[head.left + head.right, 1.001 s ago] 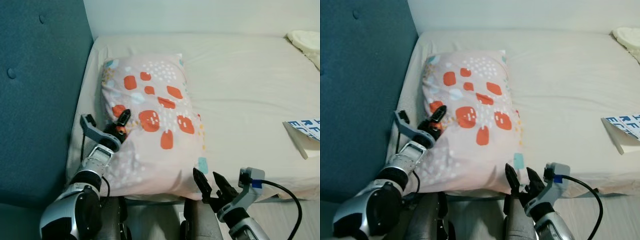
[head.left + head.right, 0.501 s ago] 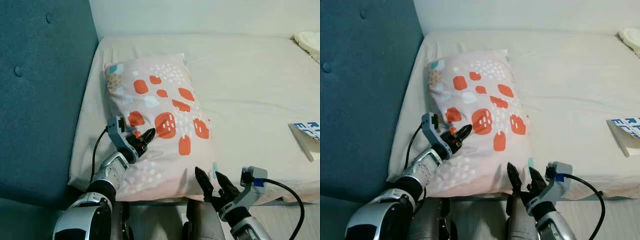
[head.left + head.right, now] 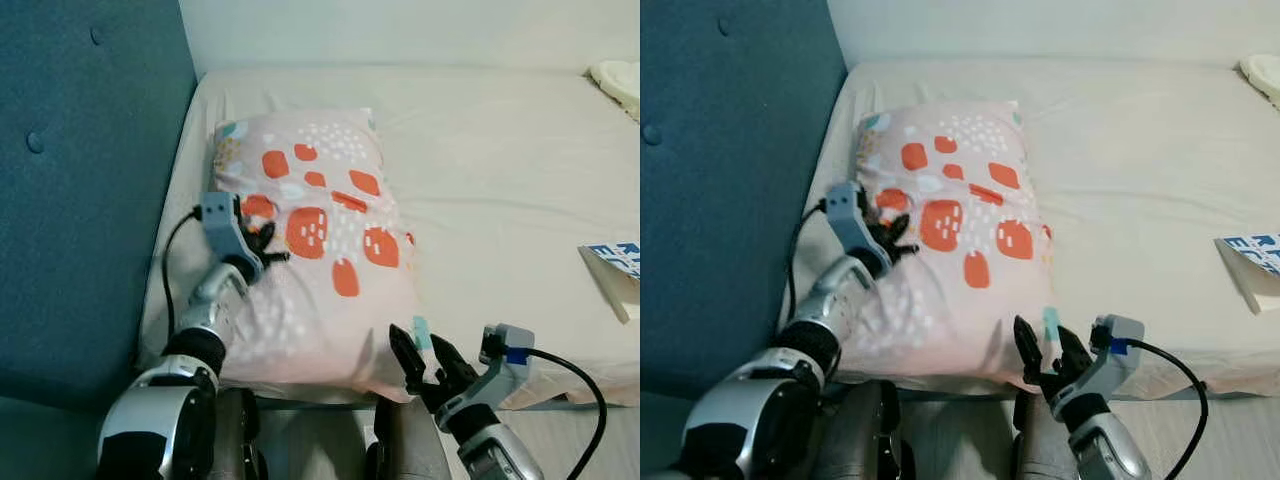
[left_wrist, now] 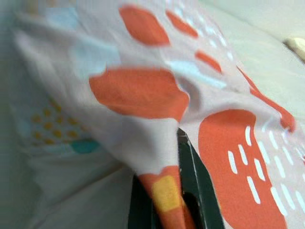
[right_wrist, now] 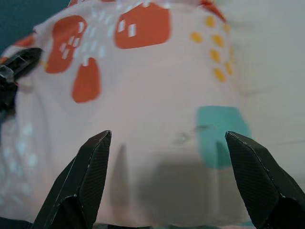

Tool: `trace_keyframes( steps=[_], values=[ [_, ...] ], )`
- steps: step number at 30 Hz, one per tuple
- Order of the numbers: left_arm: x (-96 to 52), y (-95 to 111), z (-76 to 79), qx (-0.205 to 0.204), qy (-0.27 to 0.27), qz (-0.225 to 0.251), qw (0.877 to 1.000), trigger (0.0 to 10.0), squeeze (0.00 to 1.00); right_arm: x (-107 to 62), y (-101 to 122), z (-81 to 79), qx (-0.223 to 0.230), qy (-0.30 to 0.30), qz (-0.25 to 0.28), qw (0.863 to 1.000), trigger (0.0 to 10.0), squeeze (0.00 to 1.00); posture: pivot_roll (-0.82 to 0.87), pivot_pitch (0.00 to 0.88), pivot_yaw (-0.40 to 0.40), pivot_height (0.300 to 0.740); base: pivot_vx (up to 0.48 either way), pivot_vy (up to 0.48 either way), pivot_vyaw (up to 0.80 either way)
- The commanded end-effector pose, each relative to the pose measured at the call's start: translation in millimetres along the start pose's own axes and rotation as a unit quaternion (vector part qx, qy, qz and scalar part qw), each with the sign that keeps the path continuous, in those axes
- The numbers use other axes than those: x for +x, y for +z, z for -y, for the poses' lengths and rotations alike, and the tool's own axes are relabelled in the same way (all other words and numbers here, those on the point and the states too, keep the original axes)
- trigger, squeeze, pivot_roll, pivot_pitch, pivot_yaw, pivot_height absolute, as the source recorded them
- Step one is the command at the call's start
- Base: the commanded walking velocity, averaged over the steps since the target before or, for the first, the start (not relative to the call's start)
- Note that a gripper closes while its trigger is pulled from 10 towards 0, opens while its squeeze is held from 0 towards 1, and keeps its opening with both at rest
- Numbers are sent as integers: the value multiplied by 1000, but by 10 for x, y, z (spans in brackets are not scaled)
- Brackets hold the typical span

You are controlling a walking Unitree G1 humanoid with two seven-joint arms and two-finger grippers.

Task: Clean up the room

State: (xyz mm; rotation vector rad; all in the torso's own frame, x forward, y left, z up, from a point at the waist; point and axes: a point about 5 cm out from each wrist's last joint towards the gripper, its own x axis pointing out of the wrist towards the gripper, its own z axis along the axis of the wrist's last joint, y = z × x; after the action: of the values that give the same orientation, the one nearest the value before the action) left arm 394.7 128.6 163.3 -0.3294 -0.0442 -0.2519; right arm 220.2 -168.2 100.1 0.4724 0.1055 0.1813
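Left tool [image 3: 262,246] pinched closed, arm outstretched; right tool [image 3: 424,356] spread wide.

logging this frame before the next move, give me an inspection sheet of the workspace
Surface: bed with a cream sheet, lightly wrinkled.
Job's things: patterned pillow lying near the headboard end.
Clutter: book at the bed's right edge; cream fabric at the far corner.
Grippers: left gripper pinching pillow fabric; right gripper open at the pillow's near corner.
Cables: black cable looping from the right wrist; another at the left wrist.
Surroundings: teal headboard, pale wall behind.
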Motion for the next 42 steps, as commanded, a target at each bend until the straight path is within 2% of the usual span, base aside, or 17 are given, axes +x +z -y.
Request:
trace_keyframes(
  steps=[1,2,3,5,8,10,12,14,16,23,24,25,29,33,39,41,42],
  values=[
    [12,170,-63,29,18,35,999,0,0,-49,-67,46,5,-17,-13,1000,10000,0,9,318,8,598,0,0,0],
    [-7,239,-156,58,43,41,997,0,0,-46,-69,45,5,-17,-13,1000,10000,0,9,318,8,598,0,0,0],
    [-7,239,-156,58,43,41,997,0,0,-46,-69,45,5,-17,-13,1000,10000,0,9,318,8,598,0,0,0],
    [-52,329,-327,94,88,46,991,0,0,-42,-67,44,5,-18,-13,1000,10000,0,10,319,9,598,0,0,0],
    [-90,368,-434,111,114,46,986,0,0,-40,-64,45,5,-18,-12,1000,10000,0,12,319,9,598,0,0,0],
    [-230,452,-739,139,186,45,972,0,0,-33,-62,57,4,-20,-12,1000,10000,0,18,320,10,598,0,0,0],
    [-230,452,-739,139,186,45,972,0,0,-33,-62,57,4,-20,-12,1000,10000,0,18,320,10,598,0,0,0],
    [-485,501,-1122,159,279,32,946,0,0,-20,-60,76,2,-21,-12,1000,10000,0,29,321,11,598,0,0,0],
    [-719,501,-1333,165,335,23,927,0,0,-8,-58,88,1,-22,-13,1000,10000,0,39,320,12,598,0,0,0],
    [-983,474,-1370,160,372,19,914,0,0,12,-68,92,0,-22,-14,1000,10000,0,49,319,15,598,0,0,0],
    [-1146,547,-1396,145,399,34,905,0,0,28,-76,81,0,-20,-16,1000,10000,0,53,319,13,598,0,0,0],
    [-1207,590,-1403,141,409,42,901,0,0,36,-78,80,0,-19,-16,1000,10000,0,61,318,9,598,0,0,0],
    [-1314,721,-1398,136,425,62,893,0,0,49,-82,78,0,-16,-18,1000,10000,0,63,316,5,598,0,0,0],
    [-1550,1036,-1275,127,444,104,881,0,0,84,-72,90,-1,-12,-19,1000,10000,0,76,313,-5,598,0,0,0],
    [-1796,1018,-1182,117,460,86,876,0,0,126,-93,86,-1,-5,-24,1000,10000,0,91,311,-12,598,0,0,0],
    [-1958,879,-1178,107,474,51,873,0,0,146,-105,69,1,0,-26,1000,10000,0,96,312,-14,598,0,0,0],
    [-1958,879,-1178,107,474,51,873,0,0,146,-105,69,1,0,-26,1000,10000,0,96,312,-14,598,0,0,0]
  ],
)
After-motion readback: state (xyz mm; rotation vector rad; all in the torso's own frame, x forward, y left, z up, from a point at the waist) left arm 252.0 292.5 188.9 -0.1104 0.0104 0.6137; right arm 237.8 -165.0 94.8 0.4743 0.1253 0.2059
